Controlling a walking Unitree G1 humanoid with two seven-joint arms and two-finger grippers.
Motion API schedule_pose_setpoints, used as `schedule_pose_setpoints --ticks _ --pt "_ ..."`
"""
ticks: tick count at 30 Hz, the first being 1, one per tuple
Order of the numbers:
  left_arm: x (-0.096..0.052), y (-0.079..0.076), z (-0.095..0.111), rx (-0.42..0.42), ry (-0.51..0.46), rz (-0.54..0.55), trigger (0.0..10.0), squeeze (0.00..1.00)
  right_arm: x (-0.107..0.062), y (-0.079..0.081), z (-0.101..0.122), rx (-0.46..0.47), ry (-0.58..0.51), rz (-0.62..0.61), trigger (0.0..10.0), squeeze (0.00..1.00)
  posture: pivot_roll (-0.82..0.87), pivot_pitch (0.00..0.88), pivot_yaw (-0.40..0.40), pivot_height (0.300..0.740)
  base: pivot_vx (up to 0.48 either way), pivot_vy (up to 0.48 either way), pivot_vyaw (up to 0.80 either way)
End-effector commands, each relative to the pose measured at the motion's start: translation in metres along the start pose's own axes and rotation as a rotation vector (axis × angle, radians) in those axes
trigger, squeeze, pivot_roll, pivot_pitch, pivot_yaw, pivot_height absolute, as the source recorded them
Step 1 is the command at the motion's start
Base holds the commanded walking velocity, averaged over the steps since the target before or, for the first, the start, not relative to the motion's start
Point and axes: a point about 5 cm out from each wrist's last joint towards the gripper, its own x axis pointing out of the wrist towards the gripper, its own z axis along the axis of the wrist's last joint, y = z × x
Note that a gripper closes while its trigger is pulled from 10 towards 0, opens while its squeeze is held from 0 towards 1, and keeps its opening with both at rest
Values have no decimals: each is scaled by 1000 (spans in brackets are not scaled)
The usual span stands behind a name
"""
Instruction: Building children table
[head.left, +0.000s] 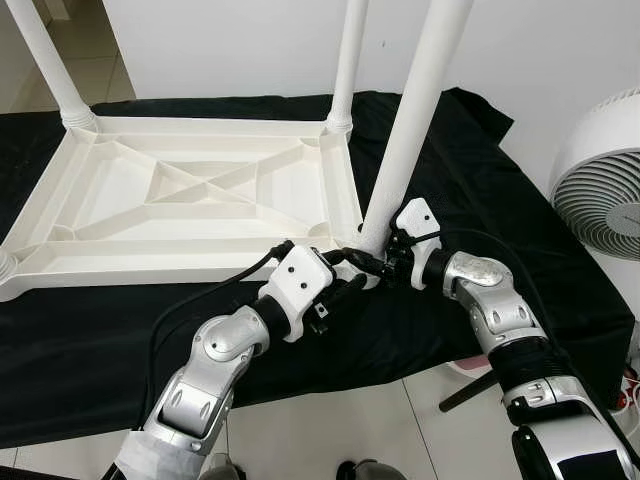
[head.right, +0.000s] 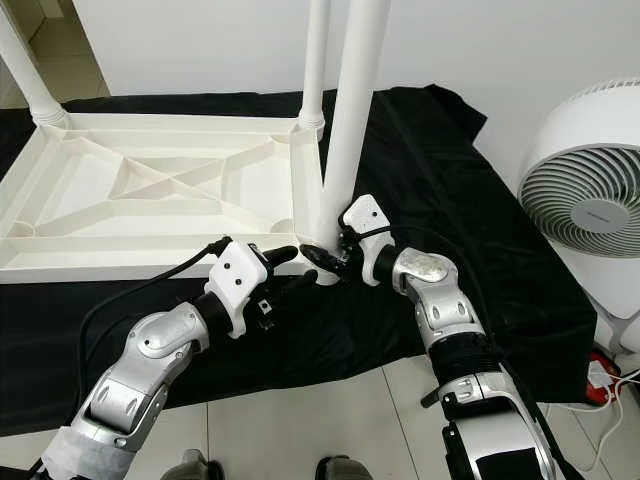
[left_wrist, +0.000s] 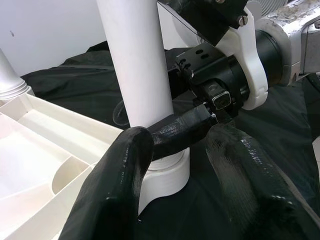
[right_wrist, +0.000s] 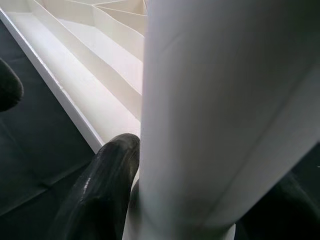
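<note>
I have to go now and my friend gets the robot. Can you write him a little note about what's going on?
Right gripper: shut on the near right leg, low by its socket.
Left gripper: open, fingers either side of that leg's base.
Tabletop lies upside down on the black cloth.
Done: three other legs stand in their corners.
Left: whether this leg is fully seated cannot be told; check, then flip the table.

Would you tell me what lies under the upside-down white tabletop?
A black cloth lies under the tabletop and spreads past it on the near and right sides. Whatever the cloth rests on is covered; pale floor tiles show at its near edge.
</note>
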Motion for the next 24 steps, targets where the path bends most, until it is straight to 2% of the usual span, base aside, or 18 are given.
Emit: schedule_pose_setpoints --ticks 1,2,3,4,10,12,15,17,21,23,24 --pt "-1 -6 -8 -11 25 0 10000 0 1 3 -7 6 31 51 0 0 -57 54 -19 740 0 0 0" --pt "-1 -6 -8 -11 25 0 10000 0 1 3 -7 6 31 51 0 0 -57 54 -19 740 0 0 0" --pt "-5 -10 -13 -22 44 -5 10000 0 -2 3 -12 24 45 21 2667 0 -46 56 -26 740 0 0 0" --pt "-8 -12 -17 -30 59 -8 10000 0 -4 3 -17 42 56 -14 10000 0 -45 55 -26 740 0 0 0" --pt "-12 -13 -22 -39 75 -9 10000 0 -6 5 -23 72 61 -76 10000 0 -34 55 -28 740 0 0 0" --pt "-15 -12 -22 -75 65 -2 10000 0 -7 12 -26 119 38 -169 10000 0 -28 55 -24 740 0 0 0" --pt "-16 -11 -22 -87 62 2 10000 0 -6 14 -28 140 29 -208 10000 0 -27 57 -22 740 0 0 0" --pt "-17 -11 -21 -90 61 3 10000 0 -5 19 -27 159 14 -245 10000 0 -26 60 -19 740 0 0 0" --pt "-19 -9 -21 -81 67 5 10000 0 -1 40 -21 203 -31 -384 10000 0 -31 67 -10 740 0 0 0" --pt "-19 -9 -21 -81 67 5 10000 0 -1 40 -21 203 -31 -384 10000 0 -31 67 -10 740 0 0 0" --pt "-18 -8 -21 -77 66 5 10000 0 0 42 -22 238 -29 -475 10000 0 -31 67 -9 740 0 0 0"
